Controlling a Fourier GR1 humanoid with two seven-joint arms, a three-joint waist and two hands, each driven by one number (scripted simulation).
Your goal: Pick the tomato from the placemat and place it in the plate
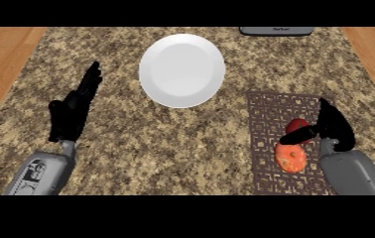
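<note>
Nearest, on the brown placemat (273, 133) at right: an orange-red object (290, 158), just beside the right hand (333, 125). Right thumb stretched toward a smaller red object (296, 126), fingers straight, gripping nothing. At left, the left hand (73, 110) resting open, fingers up. Farther back on the granite counter (124, 148), a white plate (181, 70). At the far edge, a dark grey object (276, 30).

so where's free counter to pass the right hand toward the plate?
Bare granite lies between the plate and the placemat, and between plate and resting left hand. Crowded: the placemat's right side, where the right hand sits by two red-orange items.
</note>
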